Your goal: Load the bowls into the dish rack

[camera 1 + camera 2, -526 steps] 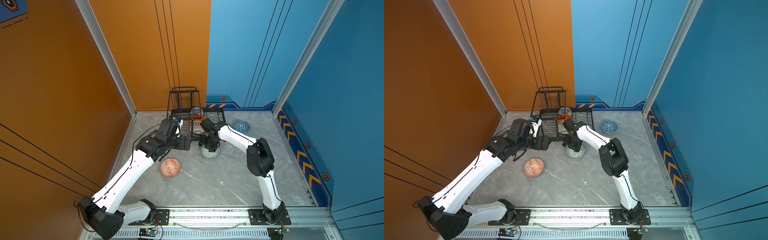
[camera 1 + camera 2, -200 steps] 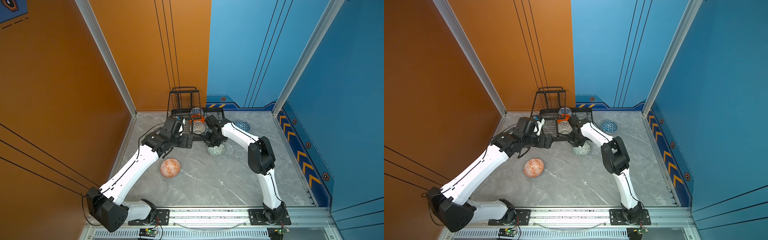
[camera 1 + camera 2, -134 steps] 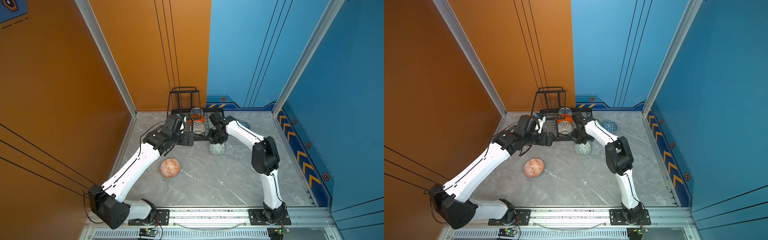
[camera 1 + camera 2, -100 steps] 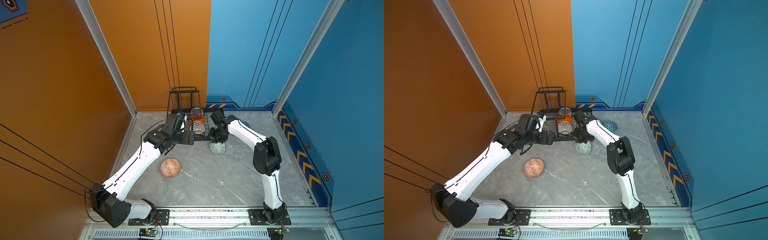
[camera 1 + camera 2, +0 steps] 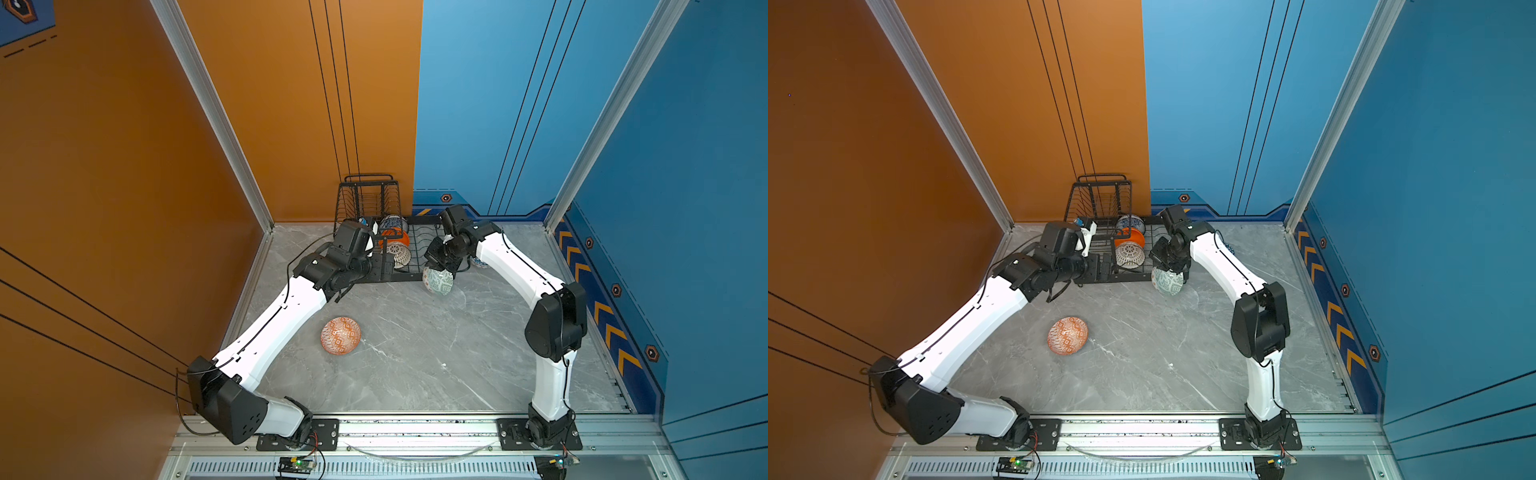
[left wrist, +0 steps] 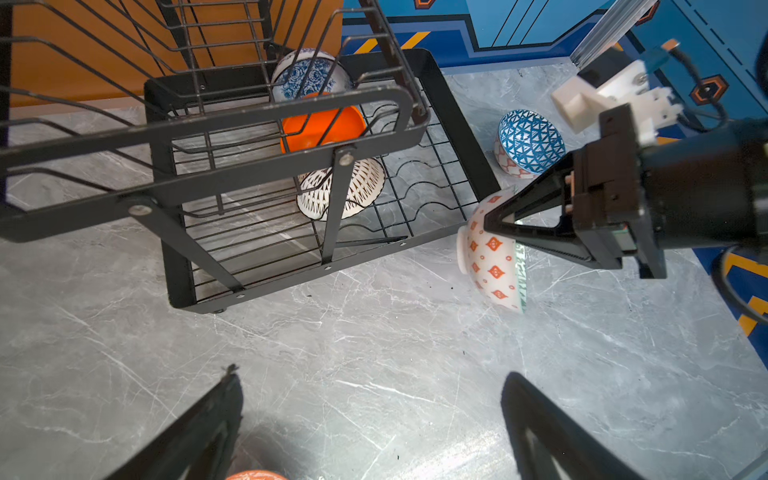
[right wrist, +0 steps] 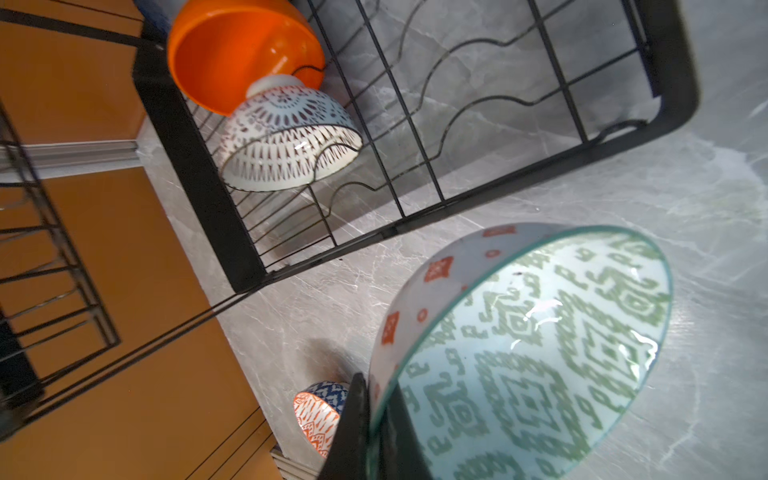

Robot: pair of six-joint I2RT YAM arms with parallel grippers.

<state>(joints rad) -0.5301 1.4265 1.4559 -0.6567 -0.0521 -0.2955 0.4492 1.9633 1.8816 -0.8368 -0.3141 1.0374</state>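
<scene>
The orange wall and the blue wall are meeting in a flat seam right behind the dish rack. The rack is standing at the back of the grey marble tabletop.

The left arm is stretching long and low toward the rack's near edge. The right arm is rising from its base, folding at the elbow and reaching down to the rack's near corner on its own side.

The raised basket is sitting over the rack's left side. The lower tray is carrying three bowls on edge in a row:
- The blue-white floral bowl is standing rearmost.
- The plain orange bowl is standing in the middle.
- The white lattice bowl is standing nearest the front.

The left gripper is hovering just before the rack's near edge, its jaws spread wide and gripping nothing. The right gripper is pinching the rim of the pale green bowl, its jaws clamped tight on it. That bowl is hanging on edge just outside the rack's near corner; whether it is touching the tabletop, I cannot tell.

The orange-white geometric bowl is lying well in front of the rack. The blue-white triangle bowl is resting just beside the rack's side nearest the right arm.
</scene>
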